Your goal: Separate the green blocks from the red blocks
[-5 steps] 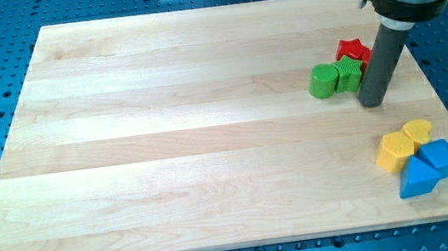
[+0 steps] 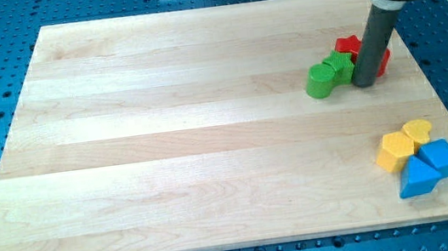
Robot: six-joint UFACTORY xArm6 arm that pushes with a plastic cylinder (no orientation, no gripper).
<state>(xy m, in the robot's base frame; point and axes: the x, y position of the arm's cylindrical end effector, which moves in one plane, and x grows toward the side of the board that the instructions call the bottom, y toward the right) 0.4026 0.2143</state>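
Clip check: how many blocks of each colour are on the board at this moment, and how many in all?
Green: 2, a cylinder and a second green block
Red: 2, a red block and another red block behind my tip
Yellow: 2
Blue: 2
Total: 8

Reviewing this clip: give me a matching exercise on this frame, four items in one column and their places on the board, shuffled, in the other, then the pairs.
Items
1. green cylinder block
2. red blocks
3. yellow blocks
4. blue blocks

Places
A. nearest the board's bottom right corner in the view
B. just above and left of the blue pair
C. leftmost in the upper cluster
D. partly hidden behind the dark rod

My tip sits at the cluster's right, against the second green block.

Pairs: 1-C, 2-D, 3-B, 4-A
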